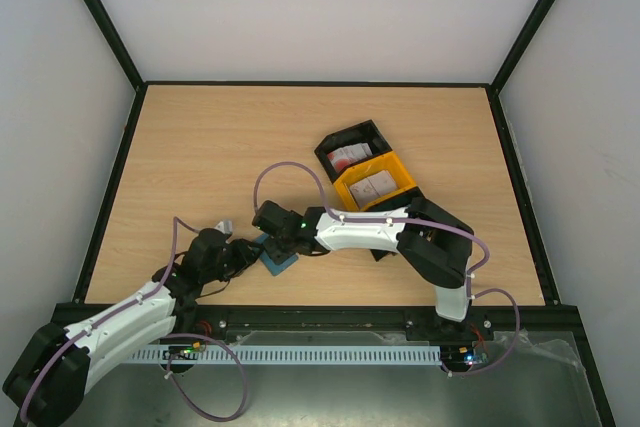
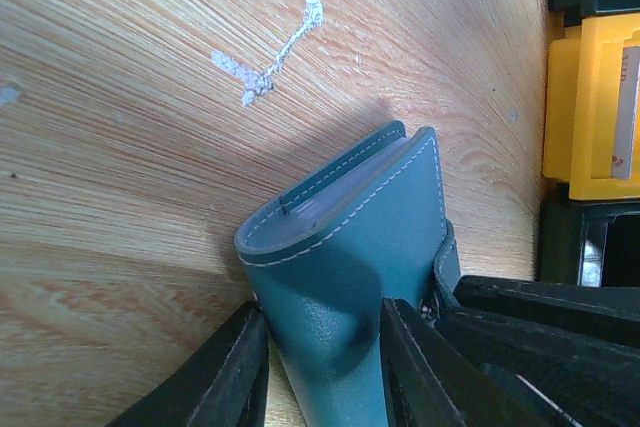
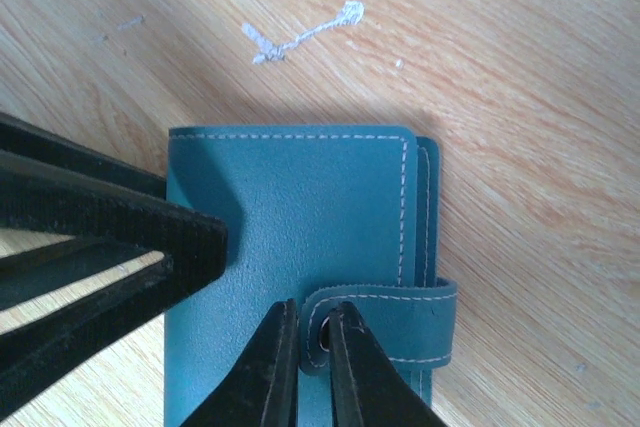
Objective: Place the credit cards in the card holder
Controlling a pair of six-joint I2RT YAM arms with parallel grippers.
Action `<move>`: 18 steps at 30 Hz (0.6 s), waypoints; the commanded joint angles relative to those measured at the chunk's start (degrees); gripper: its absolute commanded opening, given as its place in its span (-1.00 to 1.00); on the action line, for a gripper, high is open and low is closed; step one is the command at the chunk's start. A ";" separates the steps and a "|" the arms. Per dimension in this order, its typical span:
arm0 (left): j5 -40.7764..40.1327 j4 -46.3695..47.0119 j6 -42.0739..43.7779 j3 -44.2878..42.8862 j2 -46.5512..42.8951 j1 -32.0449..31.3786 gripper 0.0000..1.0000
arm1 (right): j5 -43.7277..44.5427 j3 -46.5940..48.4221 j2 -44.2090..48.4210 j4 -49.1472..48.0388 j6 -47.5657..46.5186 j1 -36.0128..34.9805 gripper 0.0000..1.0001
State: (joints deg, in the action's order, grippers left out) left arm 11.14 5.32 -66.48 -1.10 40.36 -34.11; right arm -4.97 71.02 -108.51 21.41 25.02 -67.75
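Observation:
The teal card holder (image 1: 283, 263) lies folded on the wood near the front edge. In the left wrist view my left gripper (image 2: 320, 372) is shut on the card holder (image 2: 350, 237), one finger against each side of its spine end. My right gripper (image 3: 313, 347) pinches the free end of the snap tab (image 3: 400, 322), which wraps over the card holder (image 3: 290, 207). From above, the left gripper (image 1: 258, 252) and right gripper (image 1: 270, 241) meet at the holder. One credit card (image 1: 347, 156), white with red marks, lies in the black bin and another (image 1: 374, 185) in the yellow bin.
The black bin (image 1: 335, 142) and yellow bin (image 1: 402, 169) stand behind the right arm at centre right; the tray's near end is hidden under that arm. A white scuff (image 3: 300, 35) marks the wood. Black frame rails border the table.

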 commanded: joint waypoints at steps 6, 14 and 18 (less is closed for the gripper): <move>0.03 -1.61 0.12 2.83 0.15 -0.19 -0.34 | 2.16 2.19 -0.30 1.45 2.05 -0.19 -0.87; 0.11 -1.50 0.12 2.98 0.12 -0.21 -0.34 | 1.38 1.97 -1.39 1.71 1.97 -0.11 -0.96; 0.16 -1.18 0.10 3.10 0.24 -0.17 -0.34 | 0.54 2.07 -1.73 1.76 1.79 -0.11 -0.96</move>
State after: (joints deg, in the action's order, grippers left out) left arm 11.14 5.34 -66.46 -1.10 40.38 -34.11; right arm -4.14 71.79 -108.77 21.41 26.61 -67.75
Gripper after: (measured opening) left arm 0.333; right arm 0.022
